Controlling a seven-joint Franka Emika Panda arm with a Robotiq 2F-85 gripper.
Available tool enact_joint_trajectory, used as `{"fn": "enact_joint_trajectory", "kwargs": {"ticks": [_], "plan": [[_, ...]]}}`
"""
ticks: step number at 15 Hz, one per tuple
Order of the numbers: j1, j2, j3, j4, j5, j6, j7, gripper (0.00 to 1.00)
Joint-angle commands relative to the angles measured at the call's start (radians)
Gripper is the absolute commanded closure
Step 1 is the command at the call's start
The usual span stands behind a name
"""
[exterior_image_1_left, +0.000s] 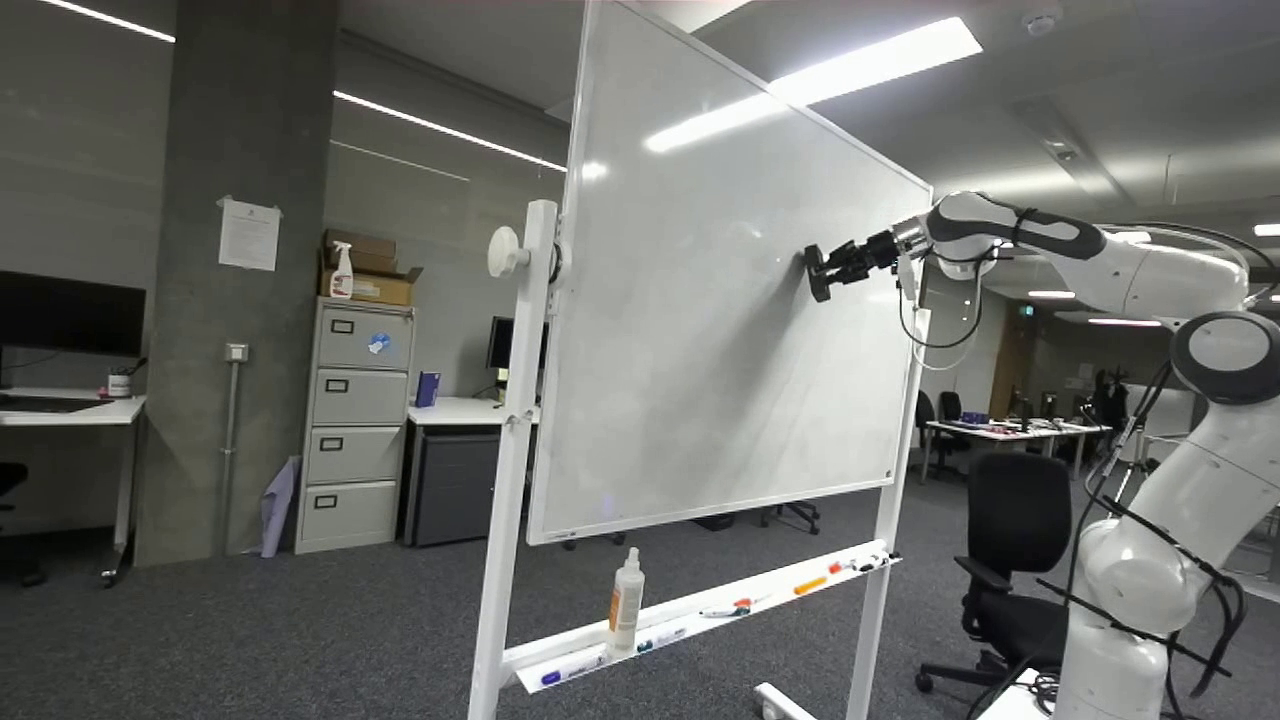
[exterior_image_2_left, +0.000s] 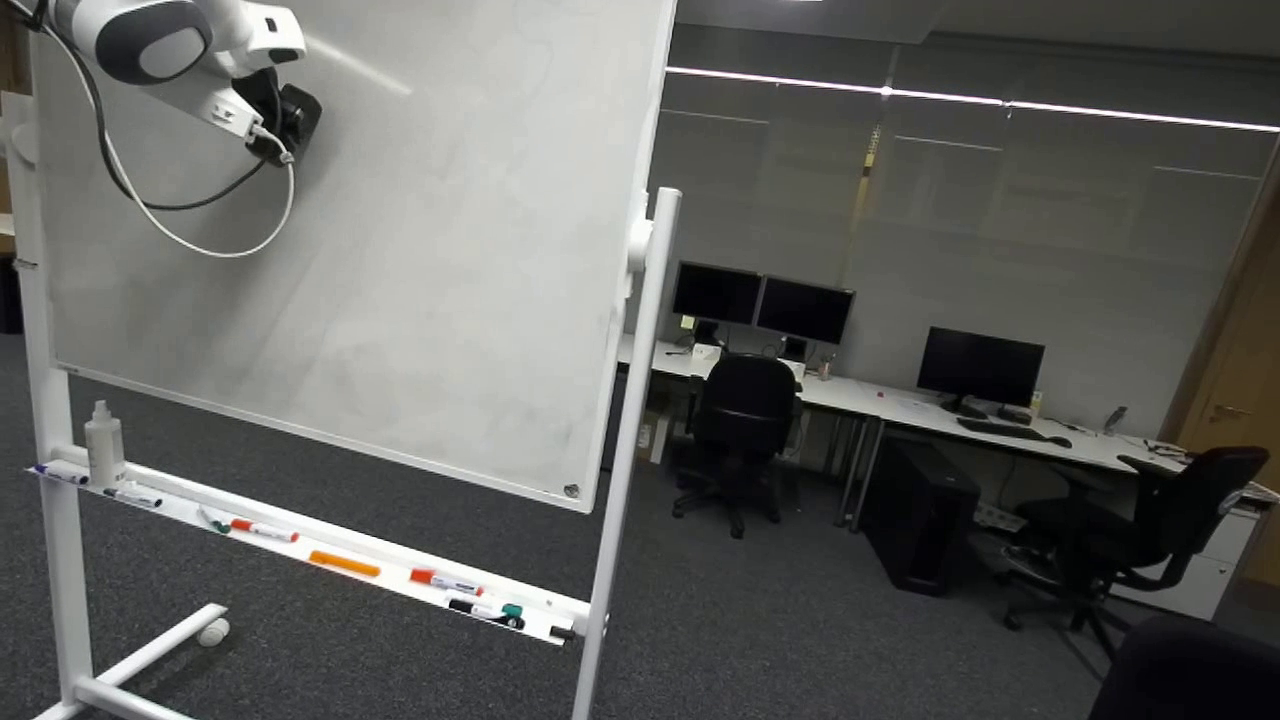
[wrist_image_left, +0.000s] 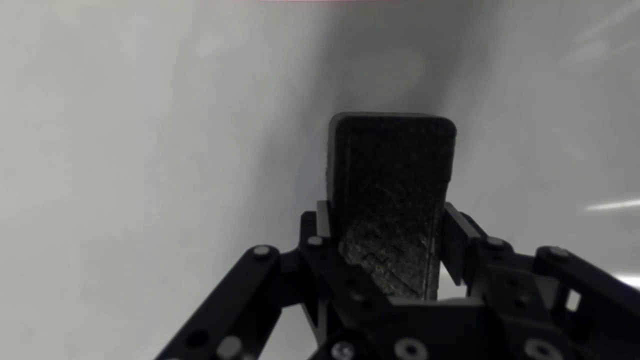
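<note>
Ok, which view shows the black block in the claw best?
The wrist view: the black block is large and central, gripped by the claw. In an exterior view it looks small, side-on in front of the whiteboard; in an exterior view with the arm in front, it's hard to distinguish.

in the wrist view, the whiteboard (wrist_image_left: 125, 175) gave room to slide along its bare face on both sides of the black block (wrist_image_left: 392, 160), which filled the gap in the gripper (wrist_image_left: 385, 230). the whiteboard barred passage through the centre of an exterior view; below it the tray (exterior_image_1_left: 680, 615) jutted at lower centre, the bottle (exterior_image_1_left: 627, 605) upright on its left part. a pale cable (exterior_image_2_left: 225, 255) looped before the whiteboard at upper left of an exterior view.
</note>
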Motion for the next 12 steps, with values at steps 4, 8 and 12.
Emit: {"fn": "enact_joint_trajectory", "kwargs": {"ticks": [4,8,12], "plan": [[-0.150,-0.022,0.017,-0.054,0.044,-0.411,0.068,0.70],[-0.271,-0.013,0.011,-0.068,-0.007,-0.553,0.080,0.70],[-0.399,-0.011,0.003,-0.131,-0.073,-0.549,0.157,0.70]]}}
